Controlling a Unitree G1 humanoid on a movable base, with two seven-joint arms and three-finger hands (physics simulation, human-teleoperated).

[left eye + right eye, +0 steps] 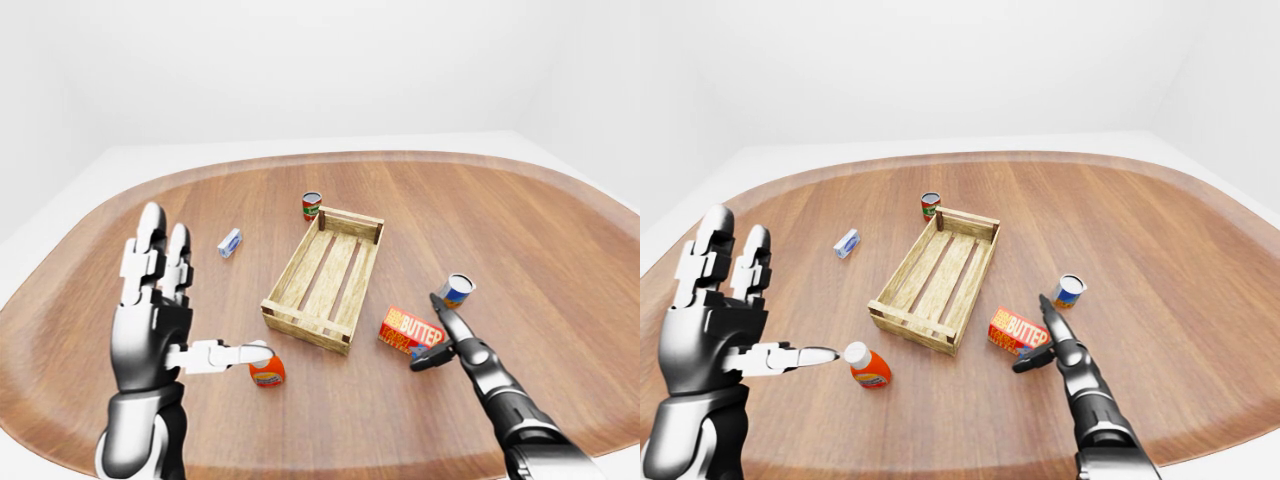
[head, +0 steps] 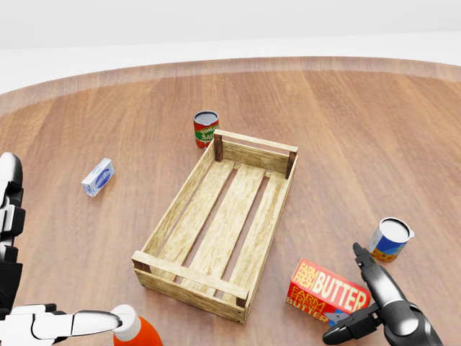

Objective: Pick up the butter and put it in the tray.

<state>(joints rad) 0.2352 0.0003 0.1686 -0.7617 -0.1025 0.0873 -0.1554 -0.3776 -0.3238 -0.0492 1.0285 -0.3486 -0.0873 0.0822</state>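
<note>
The butter [image 2: 328,294], a red and orange box with white lettering, lies flat on the wooden table just right of the near corner of the tray [image 2: 175,209], an empty slatted wooden crate. My right hand [image 2: 347,297] is open at the butter's right end. Its index finger points up along the box's edge and its thumb reaches under the lower corner, with nothing closed round the box. My left hand [image 1: 190,300] is raised and open at the left, fingers spread and thumb pointing right, holding nothing.
A blue can [image 2: 390,239] stands tilted just right of the butter, close to my right index finger. An orange bottle with a white cap [image 2: 137,330] sits by my left thumb. A red tomato can [image 2: 205,130] stands above the tray's top end, and a small blue-white box [image 2: 98,176] lies at the left.
</note>
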